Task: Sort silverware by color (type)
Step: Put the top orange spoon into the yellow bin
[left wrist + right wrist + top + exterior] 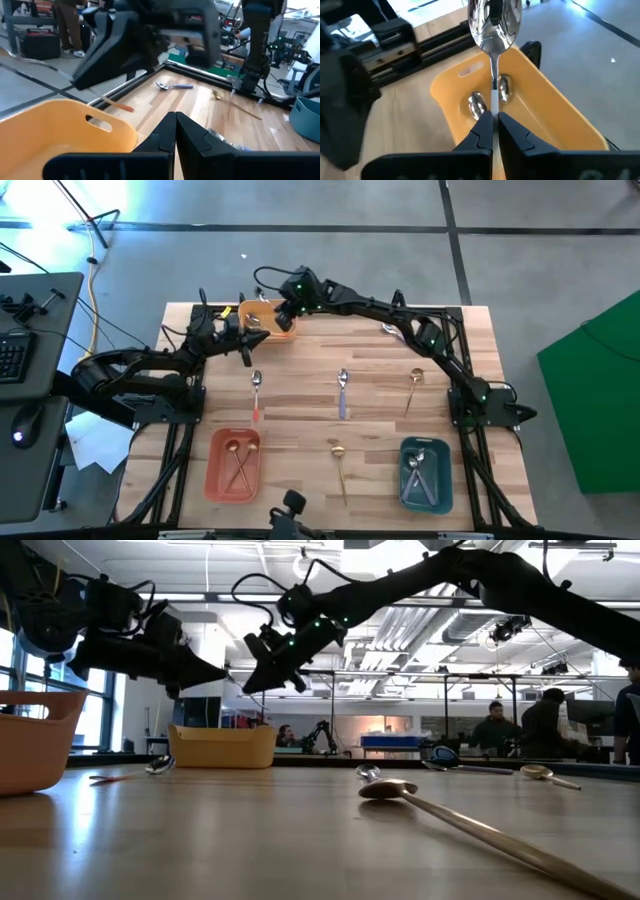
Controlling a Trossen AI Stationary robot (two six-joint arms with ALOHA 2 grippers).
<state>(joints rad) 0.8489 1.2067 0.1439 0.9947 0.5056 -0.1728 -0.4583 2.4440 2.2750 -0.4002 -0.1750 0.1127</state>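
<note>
- Right now the right end effector [495,120] is clamped tight on the handle of a spoon [495,22], whose polished bowl sticks out ahead of the fingertips; the gripped handle looks orange-red, though little of it shows.
- Directly beneath that end effector sits the yellow-orange bin [560,115], and two spoon bowls [477,104] already lie on its floor just under the held spoon.
- By this reading, the step in hand is the drop: the spoon hangs over its bin but has not been let go.
- Next, the move calls for parting the fingers so the spoon falls inside the bin's walls, perhaps after a small descent, since a long spoon dropped from height could catch the rim and tip out.
- Just beside the bin, the left end effector [175,131] hovers with its fingers pressed together and nothing between them.
- Farther out from both end effectors, loose spoons remain on the counter [300,400]: one with a red-orange handle [256,393], two with blue-purple handles [343,392], and two gold ones [413,388] [340,468].
- At the near edge, farthest from the end effectors, a salmon-red bin [233,465] holds gold spoons and a teal bin [425,473] holds silver-bowled ones.
- Sorting therefore seems past halfway, with five spoons left to pick.
</note>
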